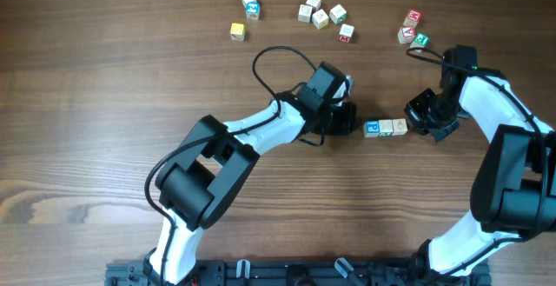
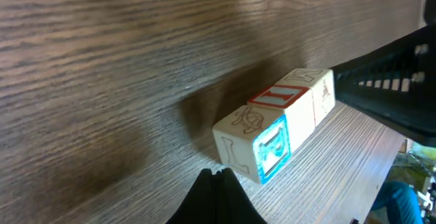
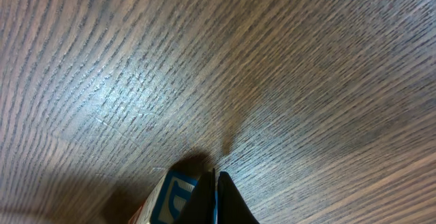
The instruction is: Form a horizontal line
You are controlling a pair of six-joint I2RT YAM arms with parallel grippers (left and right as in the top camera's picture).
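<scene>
The horizontal line (image 1: 385, 128) is three small letter cubes touching side by side at mid-table: a blue-teal-faced cube (image 2: 262, 142) on the left, a pale cream cube (image 2: 310, 94) with a red-framed top in the middle and another cream cube on the right. My left gripper (image 1: 354, 119) is shut and empty, its tips (image 2: 216, 176) just short of the row's left end. My right gripper (image 1: 415, 116) is shut and empty too, with its tips (image 3: 214, 180) at the right end, against a blue-outlined cube face (image 3: 174, 193). Whether either gripper touches the cubes I cannot tell.
Loose cubes lie along the far edge: a white and blue pair (image 1: 250, 6), a yellow one (image 1: 236, 31), a cluster (image 1: 320, 12), a red-marked one (image 1: 346, 32), and a red and green group (image 1: 413, 27). The left arm's cable (image 1: 278, 56) loops above it.
</scene>
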